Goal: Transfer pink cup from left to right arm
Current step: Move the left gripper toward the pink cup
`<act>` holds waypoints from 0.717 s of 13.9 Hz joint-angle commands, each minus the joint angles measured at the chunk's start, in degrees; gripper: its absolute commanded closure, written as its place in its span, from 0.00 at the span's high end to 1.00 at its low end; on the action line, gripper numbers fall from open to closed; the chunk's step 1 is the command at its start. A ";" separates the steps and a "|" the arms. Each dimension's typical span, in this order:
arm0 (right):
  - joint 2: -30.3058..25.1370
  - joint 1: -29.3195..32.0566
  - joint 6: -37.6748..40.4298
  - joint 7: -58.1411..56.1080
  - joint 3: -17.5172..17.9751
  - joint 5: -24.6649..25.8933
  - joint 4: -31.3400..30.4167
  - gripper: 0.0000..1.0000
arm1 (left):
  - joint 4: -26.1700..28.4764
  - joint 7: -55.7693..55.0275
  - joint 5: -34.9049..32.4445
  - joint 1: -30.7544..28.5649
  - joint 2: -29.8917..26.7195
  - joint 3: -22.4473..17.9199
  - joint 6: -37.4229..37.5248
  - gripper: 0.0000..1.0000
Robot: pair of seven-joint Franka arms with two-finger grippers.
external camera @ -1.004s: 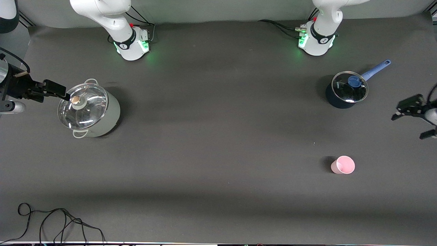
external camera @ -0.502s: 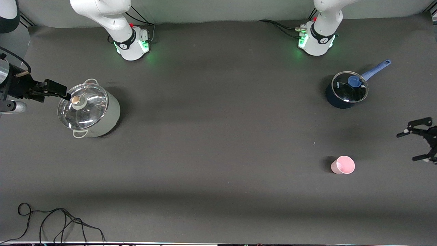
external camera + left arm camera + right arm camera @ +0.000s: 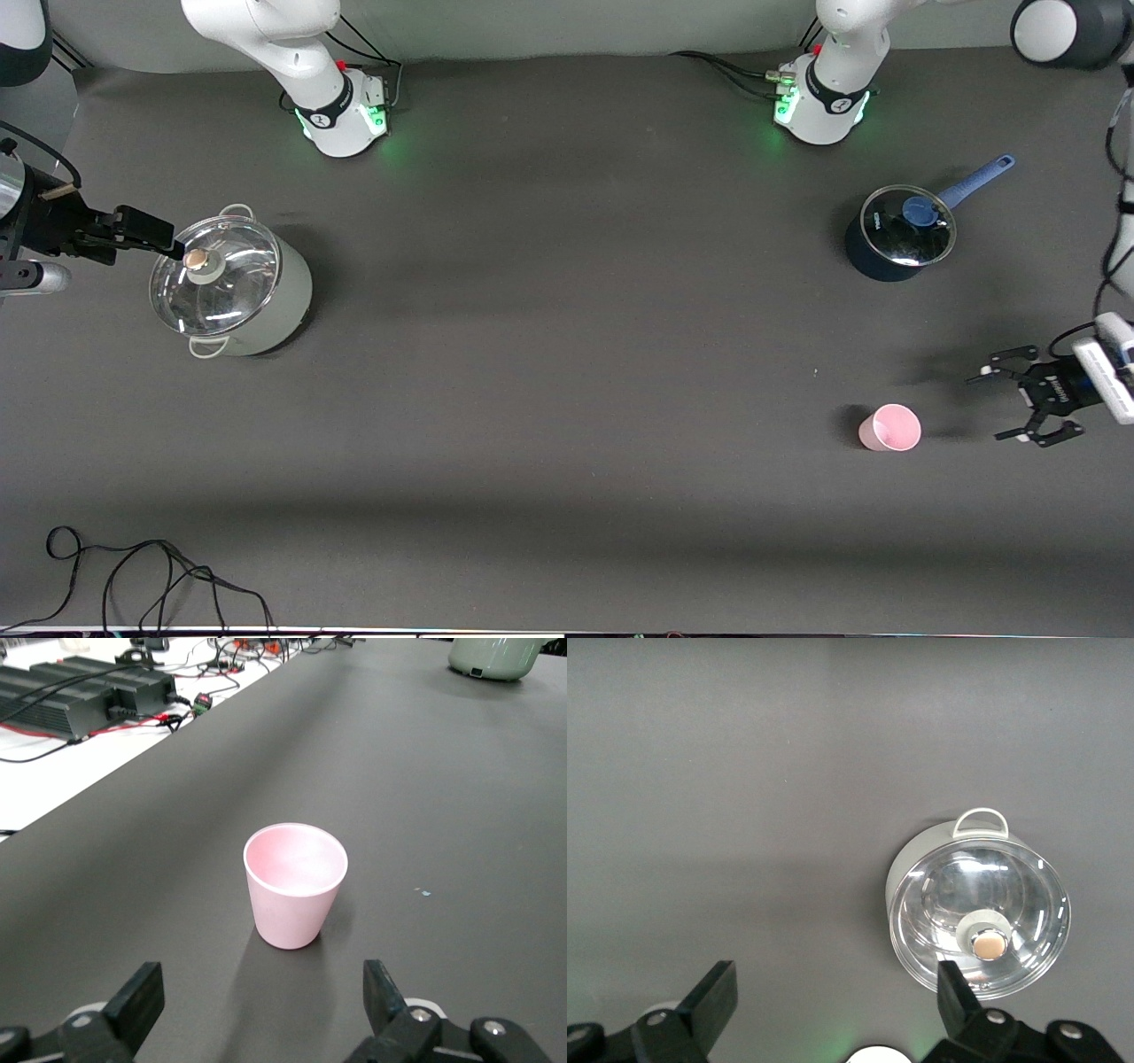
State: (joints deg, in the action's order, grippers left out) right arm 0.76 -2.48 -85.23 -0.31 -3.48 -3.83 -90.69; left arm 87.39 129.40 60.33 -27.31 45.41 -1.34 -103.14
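Observation:
The pink cup point(image 3: 890, 428) stands upright and empty on the dark table, toward the left arm's end; it also shows in the left wrist view point(image 3: 295, 881). My left gripper point(image 3: 993, 406) is low beside the cup, on the side toward the table's end, open and empty. Its claw fingers point at the cup, with a gap between them and it point(image 3: 263, 983). My right gripper point(image 3: 152, 234) is open and empty point(image 3: 833, 992). It hangs high beside the pale-green pot at the right arm's end and waits.
A pale-green pot point(image 3: 232, 282) with a glass lid stands at the right arm's end point(image 3: 979, 917). A dark-blue saucepan point(image 3: 897, 235) with a glass lid and a blue handle stands farther from the front camera than the cup. A black cable point(image 3: 133, 576) lies at the near edge.
My left gripper has come down and in from the table's end to just beside the pink cup. The cup, the pots and my right arm have not moved.

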 commanded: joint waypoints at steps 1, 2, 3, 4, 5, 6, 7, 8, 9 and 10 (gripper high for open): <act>-0.06 -0.24 0.59 0.75 -0.04 -0.74 0.26 1.00 | -0.12 8.91 4.61 -1.17 3.89 0.46 0.40 1.00; -0.06 -0.24 0.59 0.75 -0.04 -0.74 0.26 1.00 | -0.03 11.12 5.75 -1.43 5.47 0.46 0.40 1.00; -0.06 -0.33 0.59 0.75 -0.04 -0.74 0.26 1.00 | 0.32 12.79 7.51 -1.43 6.70 0.55 0.49 1.00; -0.06 -0.33 0.59 0.75 -0.12 -0.74 0.26 1.00 | 0.93 14.38 9.61 -1.52 7.76 0.55 1.27 1.00; -0.06 -0.42 0.59 0.75 -0.04 -0.74 0.26 1.00 | 1.98 15.26 11.37 -1.96 8.12 0.64 1.63 1.00; -0.06 -0.42 0.68 0.75 -0.12 -0.74 0.26 1.00 | 2.86 15.27 12.43 -1.96 8.21 0.72 1.98 1.00; -0.06 -0.42 0.77 0.75 -0.12 -0.74 0.26 1.00 | 3.05 15.27 13.14 -1.79 8.21 0.99 1.98 1.00; -0.15 -0.42 0.77 0.75 -0.04 -0.74 0.26 1.00 | 3.31 15.27 14.28 -1.44 8.73 1.51 1.81 1.00; -0.15 -0.42 0.77 0.75 -0.12 -0.74 0.26 1.00 | 3.49 15.36 15.51 -1.09 9.43 1.69 1.63 1.00; -0.06 -0.42 0.77 0.75 -0.12 -0.74 0.26 1.00 | 3.49 15.45 16.48 -0.91 9.96 2.21 1.46 1.00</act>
State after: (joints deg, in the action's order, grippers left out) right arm 0.77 -2.52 -85.14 -0.31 -3.39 -3.83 -90.70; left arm 90.04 143.22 74.20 -28.54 54.90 0.16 -101.84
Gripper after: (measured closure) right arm 0.000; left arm 0.000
